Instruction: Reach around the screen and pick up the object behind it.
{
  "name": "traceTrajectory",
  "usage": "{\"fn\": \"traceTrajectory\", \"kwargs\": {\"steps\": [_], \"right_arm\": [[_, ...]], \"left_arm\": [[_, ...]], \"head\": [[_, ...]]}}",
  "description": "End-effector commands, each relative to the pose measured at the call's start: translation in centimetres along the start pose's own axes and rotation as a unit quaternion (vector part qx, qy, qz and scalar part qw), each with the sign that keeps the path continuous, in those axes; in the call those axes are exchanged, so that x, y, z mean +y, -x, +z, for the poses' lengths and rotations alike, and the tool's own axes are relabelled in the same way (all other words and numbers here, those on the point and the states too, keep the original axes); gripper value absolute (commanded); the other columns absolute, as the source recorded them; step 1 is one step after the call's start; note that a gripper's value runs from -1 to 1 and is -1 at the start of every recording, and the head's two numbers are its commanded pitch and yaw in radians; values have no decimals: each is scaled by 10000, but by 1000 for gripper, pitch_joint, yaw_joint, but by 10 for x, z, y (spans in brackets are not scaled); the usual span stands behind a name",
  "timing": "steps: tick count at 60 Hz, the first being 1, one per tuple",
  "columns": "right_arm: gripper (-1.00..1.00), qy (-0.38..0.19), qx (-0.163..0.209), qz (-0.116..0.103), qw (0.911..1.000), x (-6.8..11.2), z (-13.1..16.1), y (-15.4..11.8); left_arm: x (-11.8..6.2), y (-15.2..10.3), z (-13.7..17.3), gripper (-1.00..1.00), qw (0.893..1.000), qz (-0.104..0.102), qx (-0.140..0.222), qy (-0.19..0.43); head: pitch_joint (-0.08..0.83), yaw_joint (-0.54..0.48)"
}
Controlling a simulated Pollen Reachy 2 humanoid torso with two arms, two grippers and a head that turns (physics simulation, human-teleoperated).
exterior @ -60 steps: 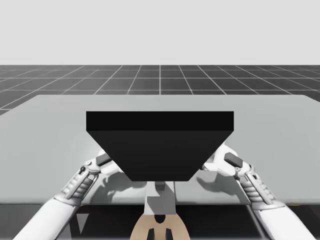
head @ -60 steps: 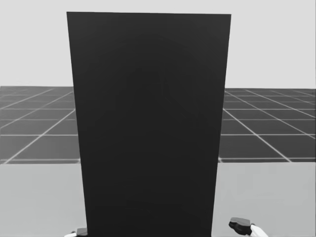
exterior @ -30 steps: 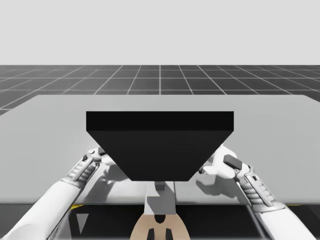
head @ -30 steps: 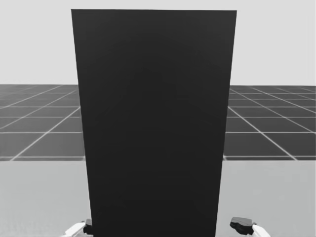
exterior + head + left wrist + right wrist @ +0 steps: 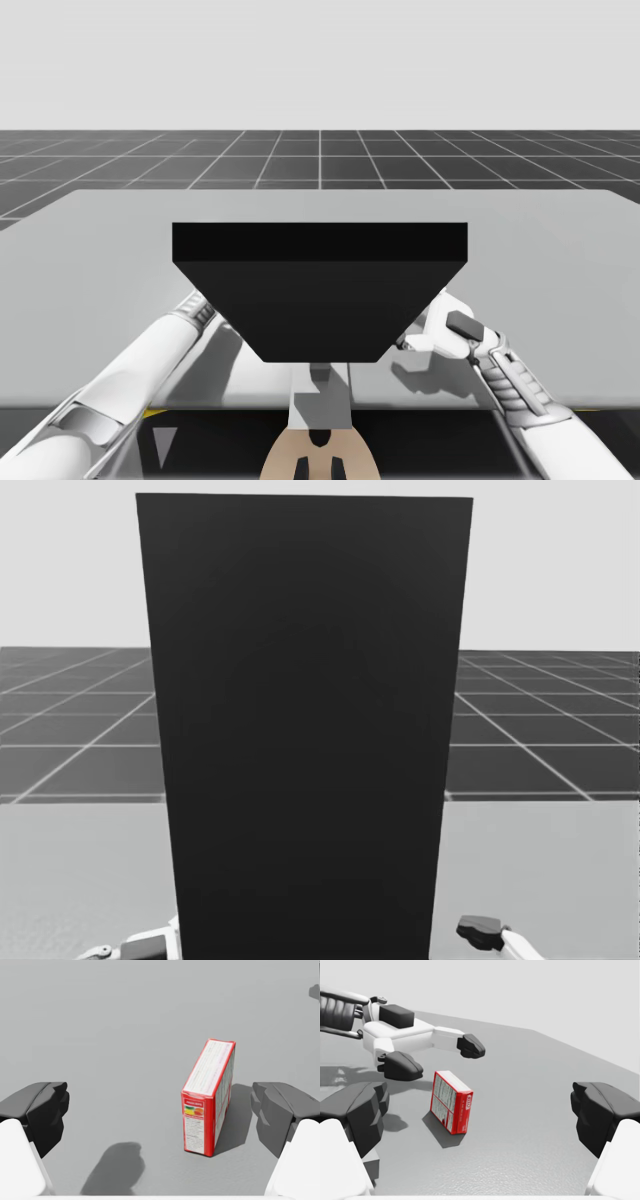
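left pincer point(image 5: 162, 1110) spread; red box point(image 5: 207, 1097) just ahead, untouched.

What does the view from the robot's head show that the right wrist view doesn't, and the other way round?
Head view: a tall black screen stands upright right in front of me, with a dark tiled floor stretching away on either side of it.

Right wrist view: a red box stands on its edge on the table, and my left gripper hangs open close beside it without touching it.

Both views: the plain grey table that everything stands on.
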State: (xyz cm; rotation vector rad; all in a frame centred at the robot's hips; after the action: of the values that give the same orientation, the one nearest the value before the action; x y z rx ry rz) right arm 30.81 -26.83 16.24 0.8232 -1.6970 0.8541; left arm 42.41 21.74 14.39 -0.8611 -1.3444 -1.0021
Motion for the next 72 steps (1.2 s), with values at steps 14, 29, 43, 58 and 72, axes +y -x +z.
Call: {"fn": "traceTrajectory", "kwargs": {"steps": [14, 29, 43, 58, 72], "right_arm": [[-1000, -27, 32, 56, 10000, 1, -1, 1], [-1000, -4, 53, 87, 9999, 2, -2, 0], [-1000, 36, 60, 107, 9999, 2, -1, 0], [-1000, 78, 79, 105, 9999, 1, -3, 0], [-1000, 94, 68, 109, 9999, 1, -3, -1]], "left_arm": [[-1, 20, -61, -1000, 9948, 368, 273, 906], [-14, 25, -84, 911, 9928, 437, 270, 1086], [-14, 28, -76, 1000, 9918, 519, 362, 1109], [-6, 15, -64, 1000, 9936, 386, 323, 1006], [24, -64, -41, 1000, 9974, -242, 153, 658]], "head": [[143, -44], [142, -49], [141, -49], [141, -46], [133, -46]]}}
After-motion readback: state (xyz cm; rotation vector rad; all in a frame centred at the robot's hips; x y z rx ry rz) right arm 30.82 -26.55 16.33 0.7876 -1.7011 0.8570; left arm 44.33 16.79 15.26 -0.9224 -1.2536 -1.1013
